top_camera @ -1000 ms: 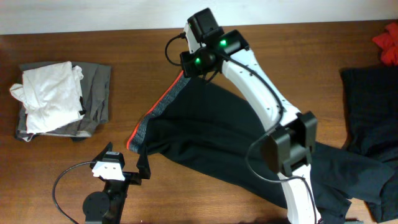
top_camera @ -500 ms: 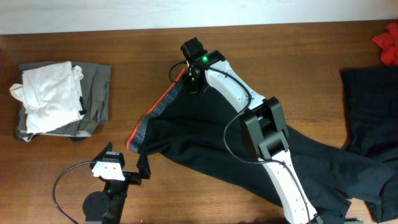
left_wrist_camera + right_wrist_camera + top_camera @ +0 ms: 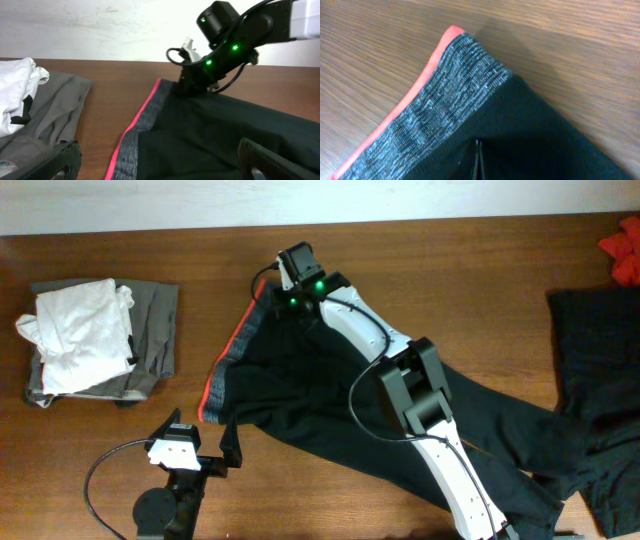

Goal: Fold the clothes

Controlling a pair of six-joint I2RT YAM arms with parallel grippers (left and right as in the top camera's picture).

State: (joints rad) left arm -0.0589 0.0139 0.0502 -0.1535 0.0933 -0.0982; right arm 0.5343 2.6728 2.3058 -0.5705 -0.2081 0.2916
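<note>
The clothes (image 3: 330,400) are black trousers lying across the middle of the table, legs trailing to the lower right. Their grey waistband (image 3: 222,365) with a red-orange edge runs along the left side. My right gripper (image 3: 283,292) sits at the far corner of the waistband, shut on the black fabric just inside the band. In the right wrist view its tips (image 3: 477,145) are pressed together in dark cloth beside the waistband (image 3: 445,100). My left gripper (image 3: 205,430) rests open near the front, just left of the waistband's near end, its fingers (image 3: 65,157) wide apart and holding nothing.
At the far left, a white garment (image 3: 75,330) is piled on a grey garment (image 3: 155,330). Another dark garment (image 3: 595,360) lies at the right edge, with a red cloth (image 3: 625,250) in the top right corner. A white wall borders the table's far edge.
My right gripper has moved left along the far side, dragging the waistband corner with it, so the band now runs straighter. The left arm has not moved.
</note>
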